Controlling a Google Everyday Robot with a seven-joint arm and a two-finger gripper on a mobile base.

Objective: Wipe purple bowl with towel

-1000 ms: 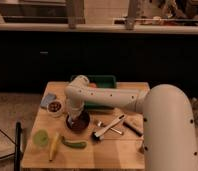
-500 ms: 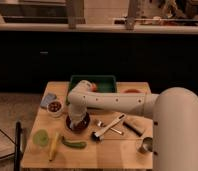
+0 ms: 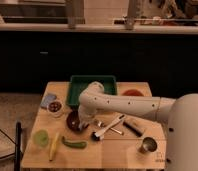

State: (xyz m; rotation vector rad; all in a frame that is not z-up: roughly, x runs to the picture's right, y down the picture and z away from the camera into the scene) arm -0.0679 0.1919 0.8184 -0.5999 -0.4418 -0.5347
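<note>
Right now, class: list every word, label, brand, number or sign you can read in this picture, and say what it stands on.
None can be read.
The gripper is down at the purple bowl: no lettering shows on either.
The steel cup and green tray show no legible marks.

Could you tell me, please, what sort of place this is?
Probably a kitchen or canteen mock-up: a wooden table holds a purple bowl, a steel cup, utensils and a banana, with a dark counter behind. The pincer is down at the bowl.
</note>
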